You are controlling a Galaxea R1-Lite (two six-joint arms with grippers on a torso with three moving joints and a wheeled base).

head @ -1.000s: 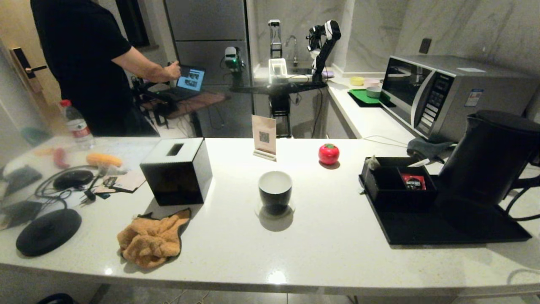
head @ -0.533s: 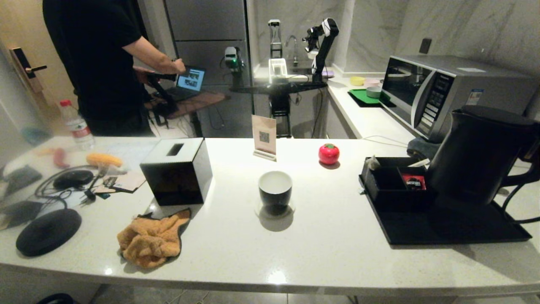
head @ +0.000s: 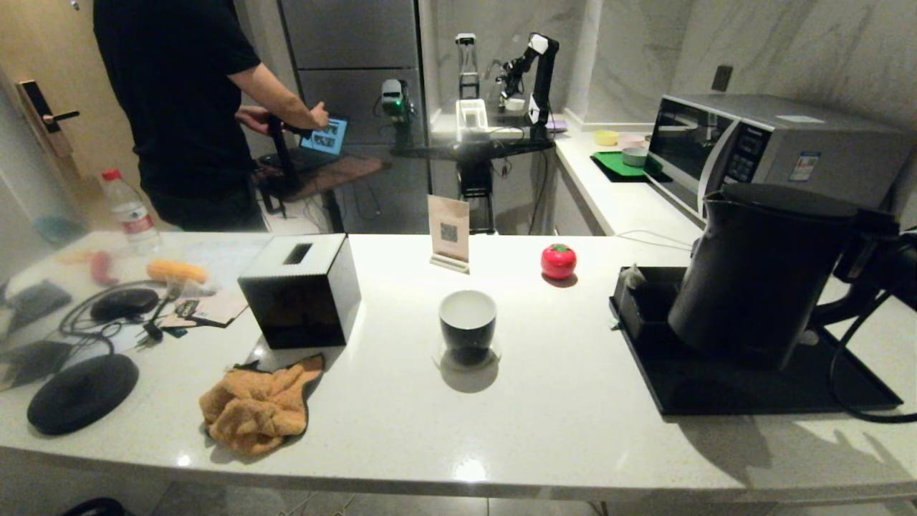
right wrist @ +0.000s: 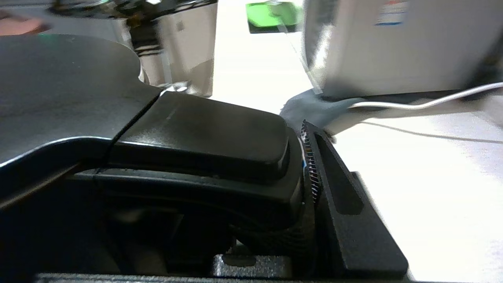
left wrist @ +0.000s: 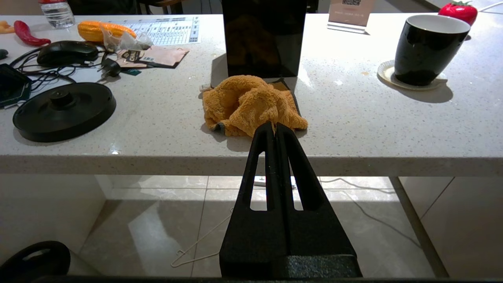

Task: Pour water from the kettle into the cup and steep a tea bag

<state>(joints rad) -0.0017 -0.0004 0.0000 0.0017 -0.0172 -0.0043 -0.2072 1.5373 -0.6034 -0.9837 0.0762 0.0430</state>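
Observation:
The large matte black kettle [head: 759, 276] hangs tilted just above the black tray [head: 752, 394], spout towards the cup. My right gripper [head: 870, 247] is shut on its handle [right wrist: 204, 133]; one ribbed finger [right wrist: 338, 196] presses the handle's side. The black cup [head: 467, 319] with a white inside stands on a coaster mid-counter, also in the left wrist view [left wrist: 428, 49]. No water shows. The pale tea bag [head: 633, 275] sits at the far left corner of the compartment box [head: 645, 304]. My left gripper [left wrist: 275, 127] is shut and empty, held level in front of the counter, pointing towards the orange cloth.
A red tomato-shaped object [head: 558, 260] and a card sign [head: 449, 233] stand behind the cup. A black tissue box [head: 301, 287], an orange cloth [head: 258, 405] and the round kettle base [head: 82, 393] lie left. A microwave [head: 752, 158] is far right. A person [head: 179, 107] stands behind.
The kettle has risen and travelled left over the tray towards the cup. It now hides the red packet and the right part of the compartment box. The left gripper's earlier position is not shown.

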